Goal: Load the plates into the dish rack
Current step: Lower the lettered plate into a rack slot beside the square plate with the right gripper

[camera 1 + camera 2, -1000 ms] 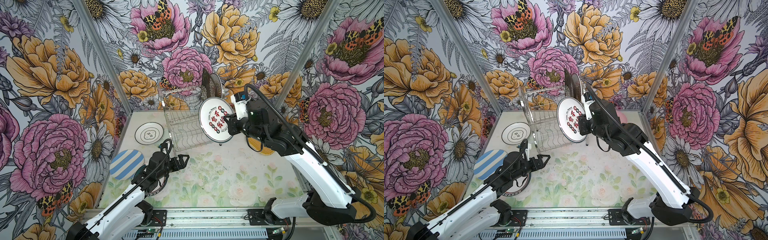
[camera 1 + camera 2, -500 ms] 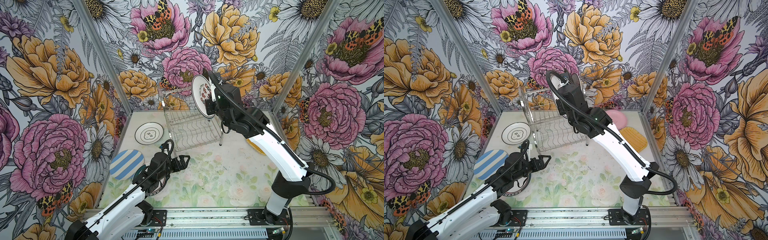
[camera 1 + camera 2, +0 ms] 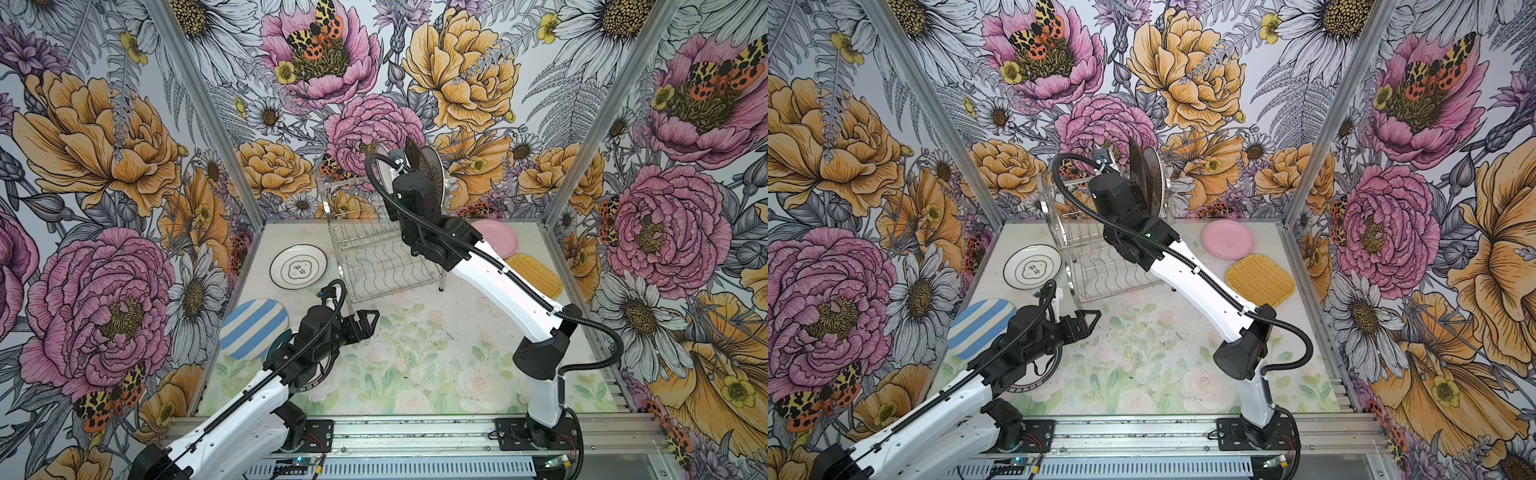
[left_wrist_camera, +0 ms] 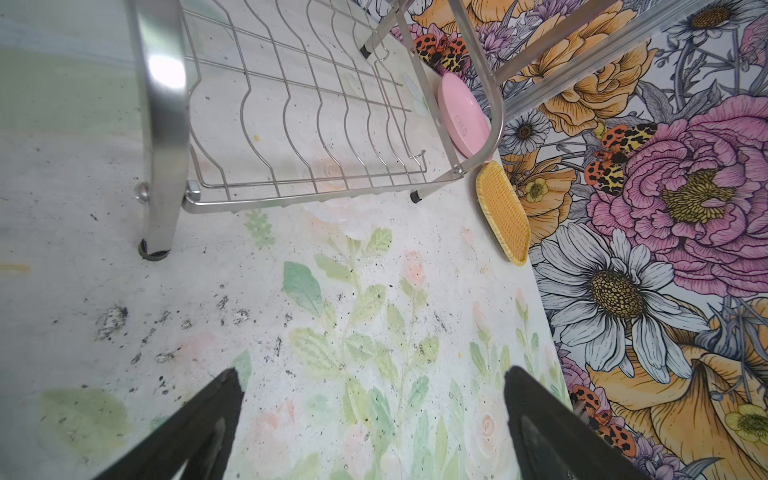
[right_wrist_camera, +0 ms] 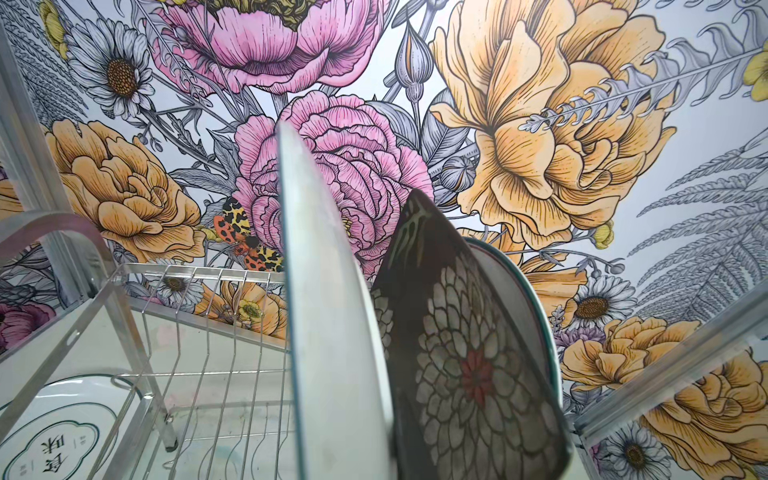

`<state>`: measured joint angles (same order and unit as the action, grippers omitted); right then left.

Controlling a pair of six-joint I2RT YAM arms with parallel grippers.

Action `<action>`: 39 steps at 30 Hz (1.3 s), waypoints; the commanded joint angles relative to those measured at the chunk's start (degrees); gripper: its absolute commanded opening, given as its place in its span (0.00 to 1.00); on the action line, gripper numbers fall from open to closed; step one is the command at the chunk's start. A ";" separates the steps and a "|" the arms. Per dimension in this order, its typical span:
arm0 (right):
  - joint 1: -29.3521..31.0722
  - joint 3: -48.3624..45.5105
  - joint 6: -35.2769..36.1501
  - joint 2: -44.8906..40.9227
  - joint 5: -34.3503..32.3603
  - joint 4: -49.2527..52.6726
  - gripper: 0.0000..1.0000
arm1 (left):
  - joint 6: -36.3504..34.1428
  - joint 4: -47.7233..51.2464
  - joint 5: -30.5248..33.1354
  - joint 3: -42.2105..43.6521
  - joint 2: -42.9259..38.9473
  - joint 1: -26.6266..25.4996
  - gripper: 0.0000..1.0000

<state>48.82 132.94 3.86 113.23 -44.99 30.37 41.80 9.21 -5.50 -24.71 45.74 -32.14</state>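
Right pincer [image 3: 1136, 189], fingers hidden behind its wrist, is clamped narrowly on the white plate [image 5: 332, 332], upright at the top tier of the dish rack [image 3: 386, 266]; just beyond stand the black floral plate [image 5: 469, 365] and a teal-rimmed plate [image 5: 521, 299], mostly hidden; left pincer [image 3: 365, 322], well below, gapes wide, empty.

Eight plates: six round (white plate [image 5: 332, 332], teal-rimmed plate [image 5: 519, 299], emblem plate [image 3: 298, 267], blue-white striped plate [image 3: 249, 330], pink plate [image 3: 1228, 239], lettered-rim plate [image 3: 1027, 388]), one black floral plate [image 5: 469, 353], one yellow woven-look plate [image 3: 1260, 280]. One dish rack [image 3: 386, 266]. Two robot arms: left arm [image 3: 249, 401], right arm [image 3: 498, 286].
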 commanded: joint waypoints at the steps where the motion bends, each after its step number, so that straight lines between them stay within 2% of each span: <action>1: -0.96 2.96 2.46 0.47 -2.38 -7.12 0.00 | -0.11 0.63 1.21 0.28 -0.56 -0.49 0.99; 16: -3.04 2.58 1.42 2.68 -0.88 -7.41 0.00 | 0.12 0.80 1.50 0.36 -0.21 -0.46 0.99; 18: -4.70 2.32 1.32 2.73 -0.81 -7.39 0.00 | 0.12 0.87 1.54 0.36 -0.21 -0.40 0.99; 39: -6.10 -5.10 -2.91 0.44 0.68 -7.34 0.00 | 0.30 0.81 1.62 -0.39 0.98 -0.77 0.99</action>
<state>43.29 128.05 2.44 116.03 -44.38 26.26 41.85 9.74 -5.28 -24.69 46.41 -32.36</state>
